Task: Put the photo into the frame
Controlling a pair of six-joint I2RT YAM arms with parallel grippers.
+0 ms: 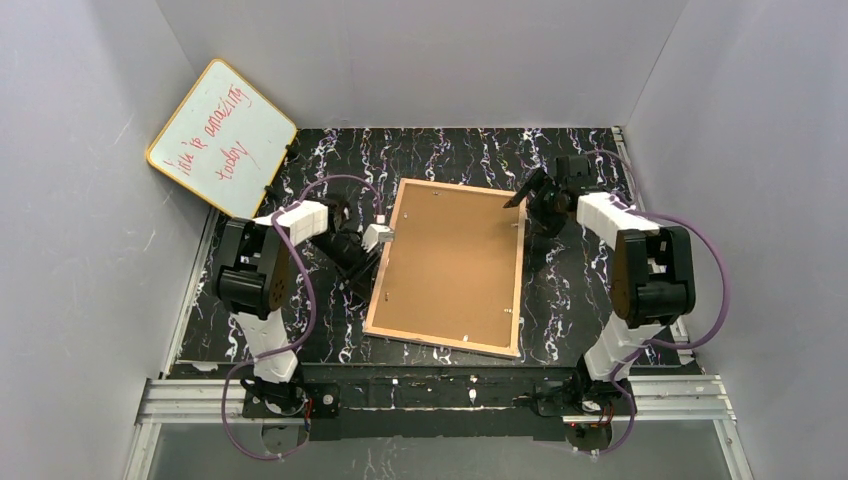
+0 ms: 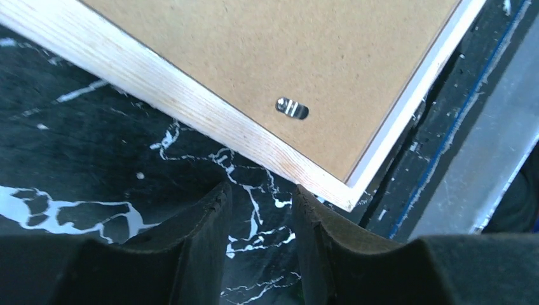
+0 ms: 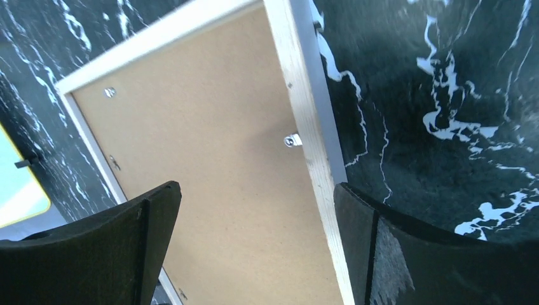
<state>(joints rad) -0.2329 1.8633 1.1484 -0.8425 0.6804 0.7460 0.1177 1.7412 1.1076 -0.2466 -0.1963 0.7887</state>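
Note:
The frame (image 1: 519, 280) lies face down in the middle of the black marbled table, tan wood rim up, with a brown backing board (image 1: 450, 265) inside it. The photo is out of view. My left gripper (image 1: 360, 275) hovers by the frame's left edge. In the left wrist view the left gripper (image 2: 260, 197) is open a little with only table between its fingers, just short of the frame's near corner (image 2: 346, 194). My right gripper (image 1: 528, 200) stands wide open over the frame's far right edge. In the right wrist view the right gripper (image 3: 254, 197) straddles the wood rim (image 3: 305, 127), holding nothing.
A yellow-rimmed whiteboard (image 1: 222, 138) with red writing leans in the far left corner. Small metal tabs (image 2: 292, 107) (image 3: 292, 140) sit on the backing board near the rim. An aluminium rail (image 1: 440, 395) runs along the table's near edge. Grey walls close in three sides.

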